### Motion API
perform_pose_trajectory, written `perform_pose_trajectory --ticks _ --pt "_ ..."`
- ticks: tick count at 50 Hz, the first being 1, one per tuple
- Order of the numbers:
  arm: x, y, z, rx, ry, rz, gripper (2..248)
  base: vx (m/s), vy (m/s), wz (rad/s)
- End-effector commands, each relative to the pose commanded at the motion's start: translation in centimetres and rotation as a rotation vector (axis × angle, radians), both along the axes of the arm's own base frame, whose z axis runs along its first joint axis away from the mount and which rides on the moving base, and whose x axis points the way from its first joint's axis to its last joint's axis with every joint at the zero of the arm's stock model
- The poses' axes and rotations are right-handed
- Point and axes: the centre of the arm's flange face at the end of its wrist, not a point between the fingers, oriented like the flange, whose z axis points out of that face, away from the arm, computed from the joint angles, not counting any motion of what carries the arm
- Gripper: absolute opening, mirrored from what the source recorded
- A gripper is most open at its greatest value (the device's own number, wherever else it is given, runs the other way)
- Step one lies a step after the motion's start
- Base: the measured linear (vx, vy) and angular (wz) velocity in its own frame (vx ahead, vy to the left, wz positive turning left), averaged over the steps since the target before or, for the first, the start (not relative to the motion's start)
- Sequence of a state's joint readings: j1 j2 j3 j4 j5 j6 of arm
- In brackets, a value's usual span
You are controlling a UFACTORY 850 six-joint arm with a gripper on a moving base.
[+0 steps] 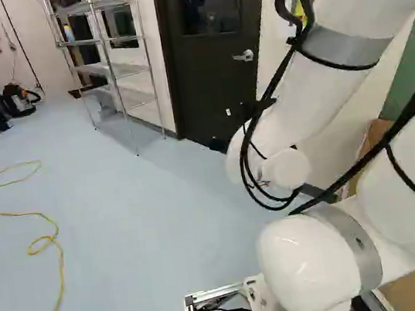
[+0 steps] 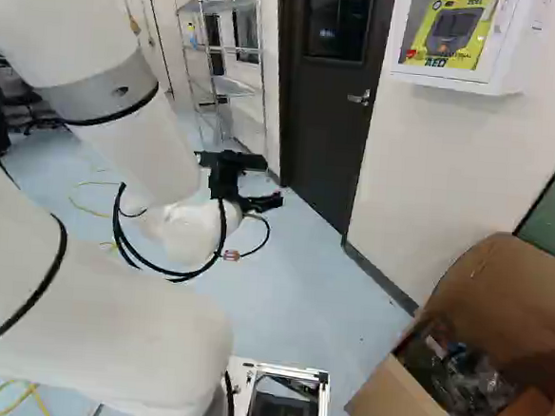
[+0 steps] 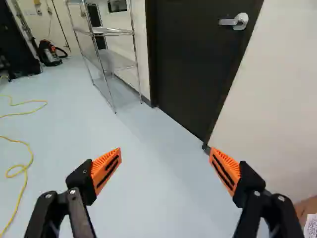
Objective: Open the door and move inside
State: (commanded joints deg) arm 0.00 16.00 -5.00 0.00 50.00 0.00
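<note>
The dark door (image 1: 217, 76) stands shut in its frame, with a window in its upper part. Its silver lever handle (image 2: 359, 98) is on the door's right side in the right base view. My gripper (image 2: 272, 181) is out ahead of the arm, short of the door and lower than the handle. Seen from the wrist, the gripper (image 3: 164, 169) has its orange pads wide apart with only floor showing between them. Beyond the fingers are the door (image 3: 198, 64) and its handle (image 3: 235, 22), both untouched.
A wire shelf (image 1: 111, 60) stands left of the door. Right of it, a white cabinet (image 2: 503, 52) hangs on the wall. An open cardboard box (image 2: 500, 290) sits near the base's right side. A yellow cord (image 1: 53, 233) lies on the floor; a vacuum (image 3: 51, 52) stands farther back.
</note>
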Motion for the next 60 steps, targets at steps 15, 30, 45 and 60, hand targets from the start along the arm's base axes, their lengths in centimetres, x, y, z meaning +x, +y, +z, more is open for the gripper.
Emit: perform_pose_trajectory --ticks 15,30,45,60 --pt "0.00 0.00 0.00 0.000 0.000 0.000 247 0.000 0.000 0.000" --pt "0.00 0.00 0.00 0.000 0.000 0.000 247 0.000 0.000 0.000" --pt "0.00 0.00 0.00 0.000 0.000 0.000 247 0.025 0.052 0.017" --pt "0.00 0.00 0.00 0.000 0.000 0.000 247 0.059 0.053 -0.003"
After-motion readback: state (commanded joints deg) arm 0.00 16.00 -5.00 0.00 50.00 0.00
